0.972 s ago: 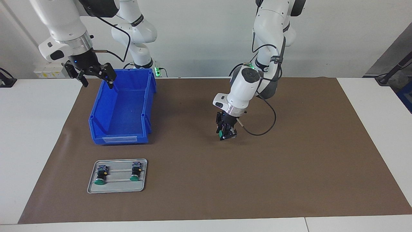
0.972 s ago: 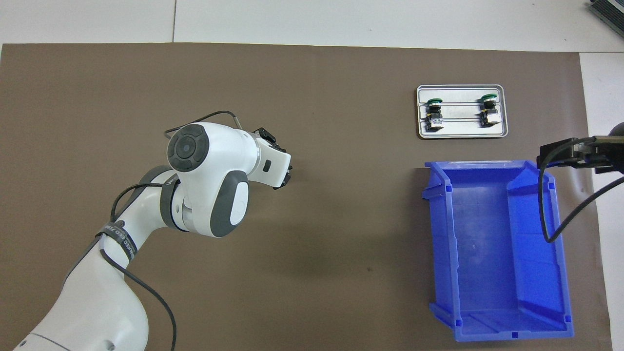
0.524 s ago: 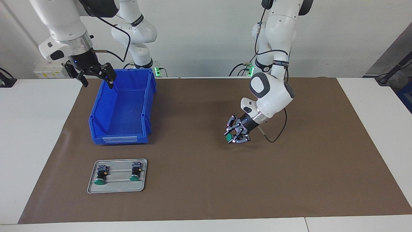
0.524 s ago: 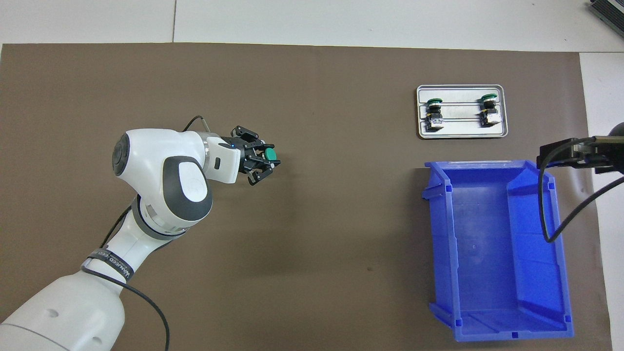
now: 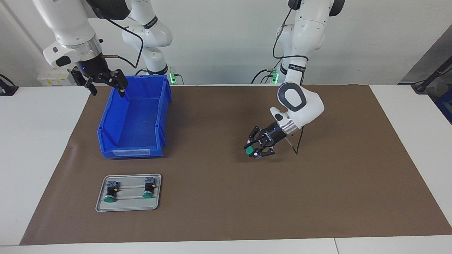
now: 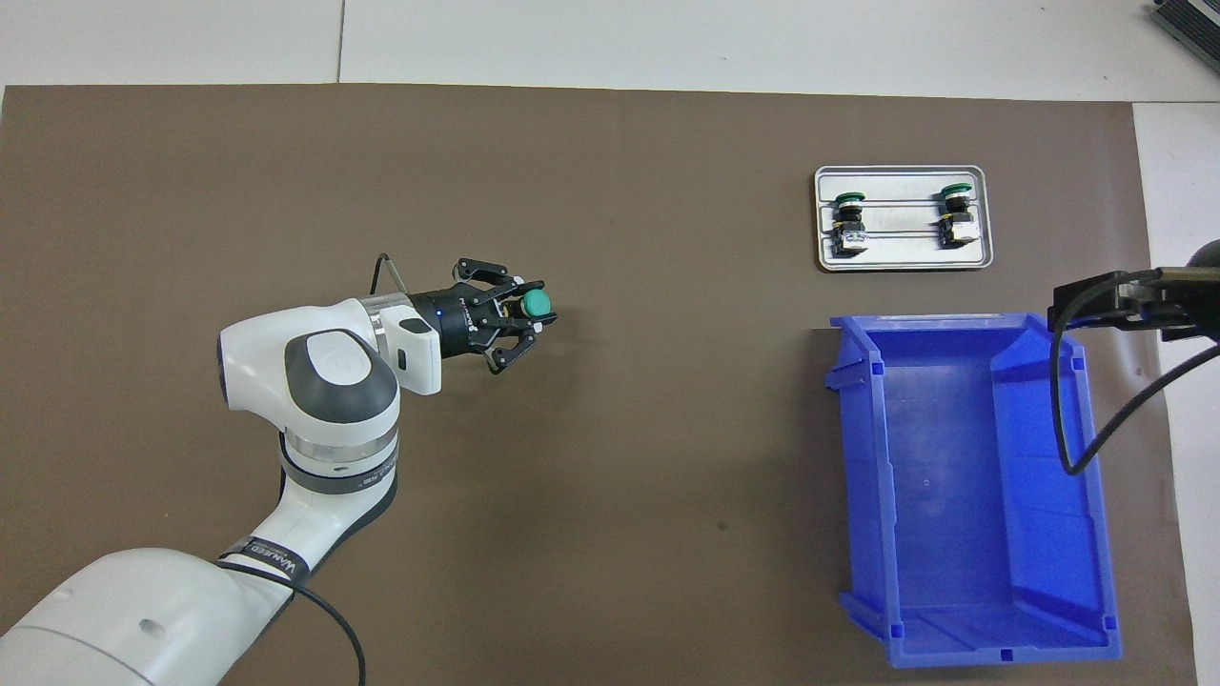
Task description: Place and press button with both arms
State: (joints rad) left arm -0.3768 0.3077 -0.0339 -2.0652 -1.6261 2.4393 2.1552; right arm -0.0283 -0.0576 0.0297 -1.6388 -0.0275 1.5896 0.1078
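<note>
In the facing view, the black two-finger left gripper [image 5: 255,150] hangs low over the middle of the brown paper mat [image 5: 226,211], pinching the small push-button switch with the round green cap [image 5: 249,151]; the cap pokes out past the fingertips toward the right arm's end of the table, and the switch's long axis is tilted steeply, cap up, across the line of the wrist. The black right gripper [image 5: 106,83] waits with its fingers spread above the rim of the empty blue plastic bin [image 5: 131,148], at the end nearest the tray. Farther from the robots than the bin, a flat silver metal tray [image 5: 100,206] holds two more green-capped switches [image 5: 127,190] lying on their sides. In the overhead view, the left gripper [image 6: 527,316] again clamps the switch [image 6: 536,304], cap facing up toward the camera. The right gripper [image 6: 1096,305] shows only at the edge. The pressing arm would probably have to approach from above, down onto the cap, and it stands well apart from the switch.
</note>
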